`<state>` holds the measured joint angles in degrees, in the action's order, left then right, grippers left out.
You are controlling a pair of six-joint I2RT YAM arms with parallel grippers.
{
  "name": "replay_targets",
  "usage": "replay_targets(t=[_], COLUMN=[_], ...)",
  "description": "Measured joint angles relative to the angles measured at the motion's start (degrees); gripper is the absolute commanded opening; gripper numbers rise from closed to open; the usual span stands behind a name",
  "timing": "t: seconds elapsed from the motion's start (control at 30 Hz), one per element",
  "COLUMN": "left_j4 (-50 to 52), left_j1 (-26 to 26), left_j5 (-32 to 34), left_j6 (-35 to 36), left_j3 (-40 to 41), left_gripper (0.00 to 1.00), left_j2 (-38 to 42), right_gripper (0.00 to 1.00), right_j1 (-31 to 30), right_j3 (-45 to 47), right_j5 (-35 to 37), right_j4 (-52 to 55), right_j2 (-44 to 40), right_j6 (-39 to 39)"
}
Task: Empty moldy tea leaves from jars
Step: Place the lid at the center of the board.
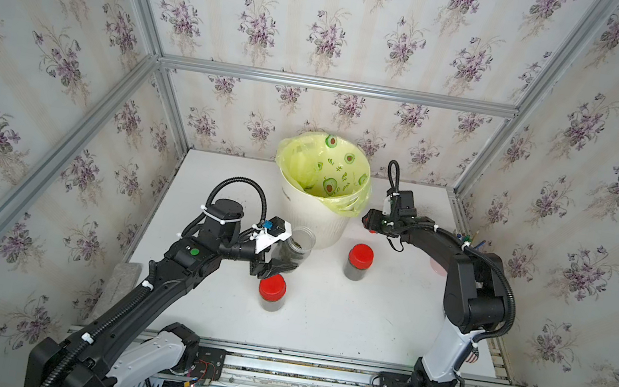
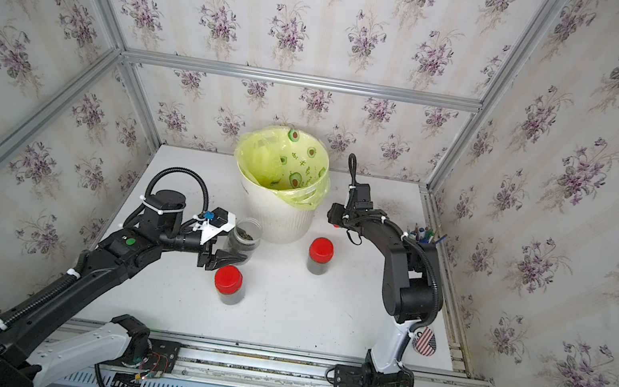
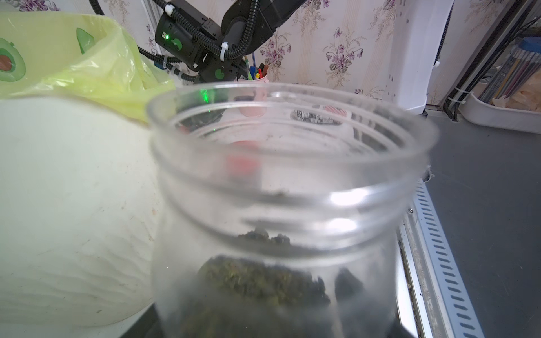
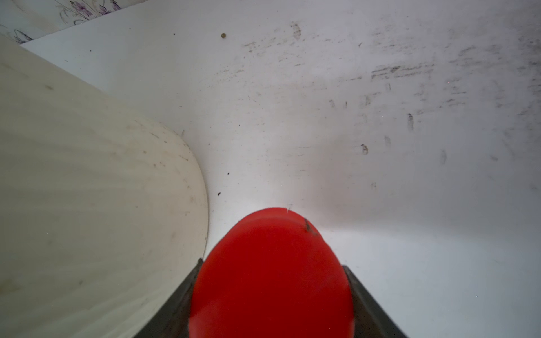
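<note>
The left tool [image 1: 274, 268] is gripping the uncapped jar [image 1: 295, 249] of tea leaves [image 3: 263, 281]; the right tool [image 1: 369, 221] is clamping a red cap [image 4: 270, 278], with the bin [image 1: 310, 220] just beside it.

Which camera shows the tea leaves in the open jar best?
The left wrist view: the tea leaves sit close up inside the open jar. Both top views show only a small dark mass; the right wrist view shows none.
</note>
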<state>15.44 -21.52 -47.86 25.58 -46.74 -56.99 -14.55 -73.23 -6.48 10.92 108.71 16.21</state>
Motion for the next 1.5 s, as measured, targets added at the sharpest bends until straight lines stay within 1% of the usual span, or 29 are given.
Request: replay_targets(t=[0.17,0.43,0.63,0.83,0.93,1.13,1.3,1.5], left_j4=[0.0,0.02,0.0,0.02,0.02,0.02,0.35,1.4], left_j1=[0.0,0.0,0.0,0.0,0.0,0.02,0.11,0.17], left_j5=[0.66,1.75,2.64,3.17,3.82,6.64,10.86,16.94], left_j6=[0.22,0.66,0.85,0.87,0.94,1.31,1.99,4.37], left_j3=[0.04,0.09,0.09,0.09,0.09,-0.02,-2.01,-6.84], left_gripper=[0.43,0.43,0.43,0.43,0.43,0.44,0.46,0.47], left_j2=[0.48,0.98,1.42,1.86,2.25,3.02,3.26,2.67], right_gripper=[0.59,0.62,0.68,0.79,0.85,0.93,0.96,0.97], right_j1=[0.0,0.04,0.04,0.04,0.04,0.07,0.28,1.88], right_j3=[-3.8,-6.93,-7.54,-7.43,-6.99,-5.16,-2.69,2.89], right_j5=[0.0,1.53,1.75,1.66,1.57,1.22,1.01,-0.48], right_j4=[-0.44,-0.57,-0.37,-0.31,-0.31,-0.33,-0.68,-1.84], right_j2=[5.07,9.33,11.37,11.61,11.41,9.35,6.23,-0.44], right_j6=[0.15,0.17,0.31,0.31,0.31,0.42,0.83,2.03])
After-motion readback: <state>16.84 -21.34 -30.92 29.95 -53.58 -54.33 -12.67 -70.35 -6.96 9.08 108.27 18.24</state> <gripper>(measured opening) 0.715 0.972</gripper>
